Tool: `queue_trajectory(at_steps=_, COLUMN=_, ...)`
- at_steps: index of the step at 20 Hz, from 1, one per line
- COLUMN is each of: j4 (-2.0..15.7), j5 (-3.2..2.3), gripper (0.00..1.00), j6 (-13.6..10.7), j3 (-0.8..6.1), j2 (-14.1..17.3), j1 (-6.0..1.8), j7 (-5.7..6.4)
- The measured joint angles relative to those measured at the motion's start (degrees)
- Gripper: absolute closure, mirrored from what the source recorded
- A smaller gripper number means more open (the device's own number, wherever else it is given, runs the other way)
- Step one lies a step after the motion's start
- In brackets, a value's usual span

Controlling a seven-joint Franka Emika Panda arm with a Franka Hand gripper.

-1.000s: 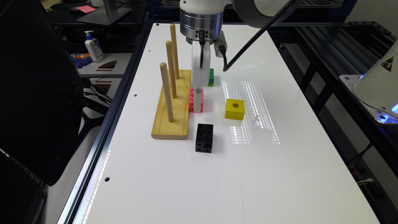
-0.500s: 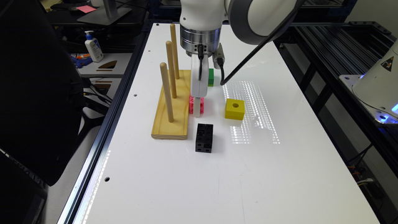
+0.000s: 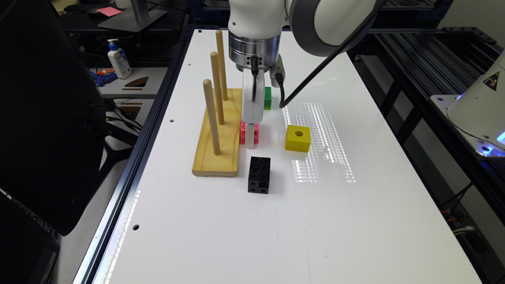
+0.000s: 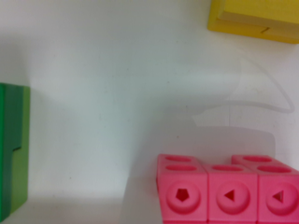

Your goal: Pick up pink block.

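Observation:
The pink block lies on the white table, right beside the wooden peg board. My gripper has come straight down on it, and its white body hides the block's middle. In the wrist view the pink block is very close, a row of joined cubes with round holes on each face, resting on the table. These frames do not show whether the gripper is open or shut.
The wooden board carries three upright pegs on the exterior view's left of the block. A yellow block with a hole sits to its right, a black block nearer the camera, and a green block behind the gripper.
The gripper has descended onto the pink block over the last second. The block and the other objects have stayed in place.

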Motion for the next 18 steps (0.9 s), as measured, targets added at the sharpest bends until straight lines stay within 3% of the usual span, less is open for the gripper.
queue_trajectory(at_steps=3, j4=-0.06, j5=0.0, gripper=1.0, j6=-0.75, j3=-0.02, j2=-0.92, j1=-0.06, j7=0.0)
queue_trajectory(at_steps=9, j4=-0.13, j5=0.0, gripper=1.0, j6=-4.66, j3=-0.02, j2=-4.89, j1=-0.1, j7=0.01)
queue_trajectory(at_steps=14, j4=-0.27, j5=0.01, gripper=1.0, j6=-10.4, j3=0.03, j2=-10.62, j1=-0.1, j7=0.09)
queue_trajectory(at_steps=18, j4=-0.34, j5=0.02, gripper=1.0, j6=-11.25, j3=0.03, j2=-11.68, j1=-0.1, j7=0.11)
